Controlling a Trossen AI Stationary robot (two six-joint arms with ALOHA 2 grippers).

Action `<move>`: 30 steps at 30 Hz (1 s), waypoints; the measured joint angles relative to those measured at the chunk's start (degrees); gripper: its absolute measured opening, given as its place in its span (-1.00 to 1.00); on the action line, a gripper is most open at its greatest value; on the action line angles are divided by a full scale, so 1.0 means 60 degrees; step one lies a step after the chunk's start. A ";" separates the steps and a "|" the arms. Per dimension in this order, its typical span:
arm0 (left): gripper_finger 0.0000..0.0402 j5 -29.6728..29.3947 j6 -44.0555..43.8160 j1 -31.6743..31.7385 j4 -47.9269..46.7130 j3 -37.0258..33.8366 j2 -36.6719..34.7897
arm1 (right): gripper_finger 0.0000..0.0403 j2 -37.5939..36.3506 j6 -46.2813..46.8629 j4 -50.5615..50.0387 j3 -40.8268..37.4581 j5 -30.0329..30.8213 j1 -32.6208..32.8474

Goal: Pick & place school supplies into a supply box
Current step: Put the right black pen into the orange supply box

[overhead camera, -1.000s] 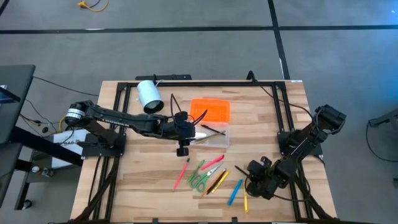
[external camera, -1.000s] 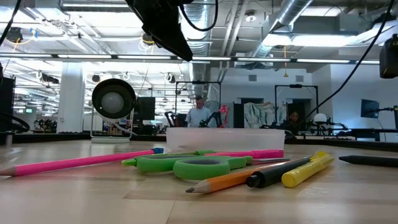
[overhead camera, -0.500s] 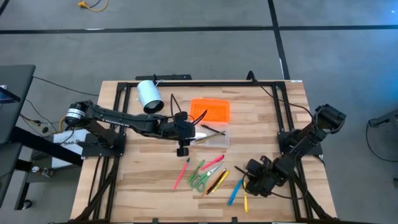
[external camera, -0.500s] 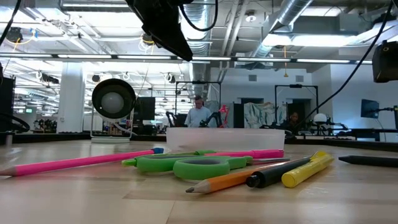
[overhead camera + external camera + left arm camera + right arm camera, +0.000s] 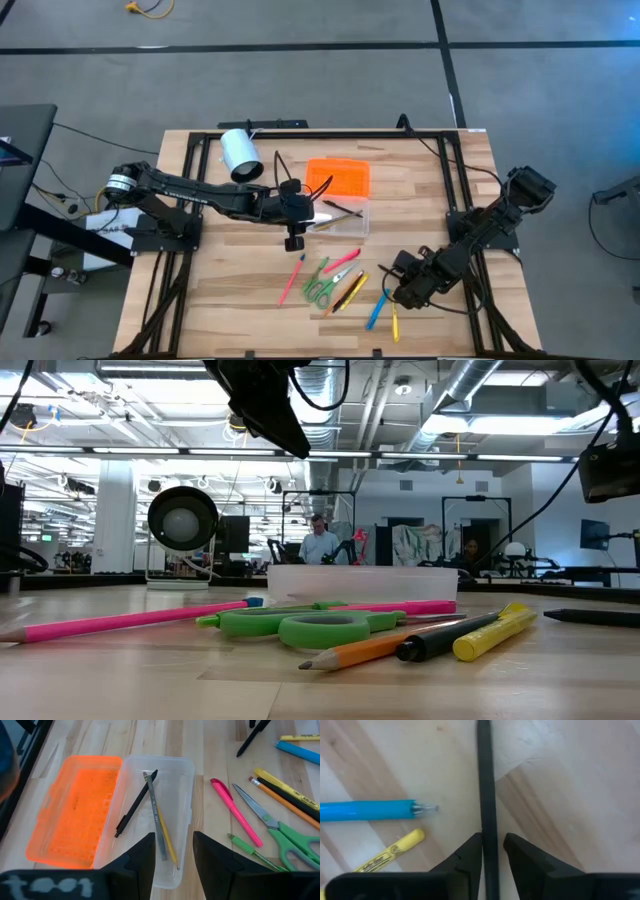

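Pen (image 5: 485, 785) (dark) runs lengthwise between tool (image 5: 492, 851) fingers.

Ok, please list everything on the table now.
supply box: one, clear, table middle, orange lid open beside it
pens in box: three, black, grey, yellow
white cylinder: one, white, far left
scissors: one, green handles, among loose pens
pink pencil: one, left of scissors
more pens: several, right of scissors
blue pen: one, beside yellow marker
dark pen: one, under right gripper
left gripper: open, empty, above box
right gripper: open, astride dark pen
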 joint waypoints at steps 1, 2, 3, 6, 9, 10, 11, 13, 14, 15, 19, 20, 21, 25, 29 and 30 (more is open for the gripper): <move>-0.39 -0.0005 -0.0003 0.0000 0.0007 0.0000 0.0000 | -0.57 0.0000 -0.0007 -0.0067 -0.0001 -0.0029 -0.0059; -0.39 -0.0020 -0.0004 0.0000 0.0019 0.0000 0.0000 | -0.59 0.0000 -0.0014 -0.0128 -0.0004 -0.0042 -0.0115; -0.39 -0.0045 -0.0007 0.0000 0.0037 0.0000 0.0000 | -0.62 0.0000 -0.0021 -0.0168 -0.0004 -0.0045 -0.0170; -0.39 -0.0121 -0.0007 0.0000 0.0075 0.0000 0.0000 | -0.68 0.0006 -0.0025 -0.0283 -0.0007 -0.0095 -0.0357; -0.39 -0.0173 -0.0007 0.0000 0.0075 0.0000 0.0000 | -0.75 0.0120 -0.0009 -0.0336 0.0009 -0.0187 -0.0560; -0.39 -0.0177 -0.0004 0.0000 0.0075 0.0000 0.0000 | -0.77 0.0148 0.0031 -0.0351 0.0015 -0.0260 -0.0608; -0.39 -0.0183 -0.0008 0.0000 0.0075 0.0000 0.0000 | -0.80 0.0203 0.0041 -0.0351 0.0030 -0.0325 -0.0633; -0.39 -0.0197 -0.0037 0.0000 0.0075 0.0000 0.0000 | -0.86 0.0294 0.0049 -0.0322 0.0056 -0.0401 -0.0660; -0.39 -0.0197 -0.0060 0.0000 0.0075 0.0000 0.0000 | -0.89 0.0302 0.0086 -0.0305 0.0062 -0.0392 -0.0659; -0.39 -0.0197 -0.0085 0.0000 0.0075 0.0000 0.0000 | -0.92 0.0302 0.0158 -0.0292 0.0062 -0.0369 -0.0644; -0.39 -0.0197 -0.0119 -0.0023 0.0071 0.0000 0.0000 | -0.96 0.0295 0.0299 -0.0276 0.0064 -0.0340 -0.0635; -0.39 -0.0197 -0.0116 -0.0029 0.0071 0.0000 0.0000 | -0.95 0.0291 0.0300 -0.0272 0.0062 -0.0342 -0.0638; -0.39 -0.0198 -0.0116 -0.0029 0.0071 0.0000 0.0000 | -0.94 0.0291 0.0300 -0.0272 0.0062 -0.0334 -0.0645; -0.39 -0.0202 -0.0116 -0.0029 0.0071 0.0000 0.0000 | -0.95 0.0201 0.0447 -0.0267 0.0055 -0.0160 -0.0620; -0.39 -0.0230 -0.0120 -0.0029 0.0111 0.0000 0.0000 | -0.98 0.0238 0.0511 -0.0395 0.0202 0.0158 -0.0485; -0.39 -0.0237 -0.0124 -0.0029 0.0111 0.0000 0.0000 | -0.98 0.0252 0.0498 -0.0411 0.0242 0.0219 -0.0458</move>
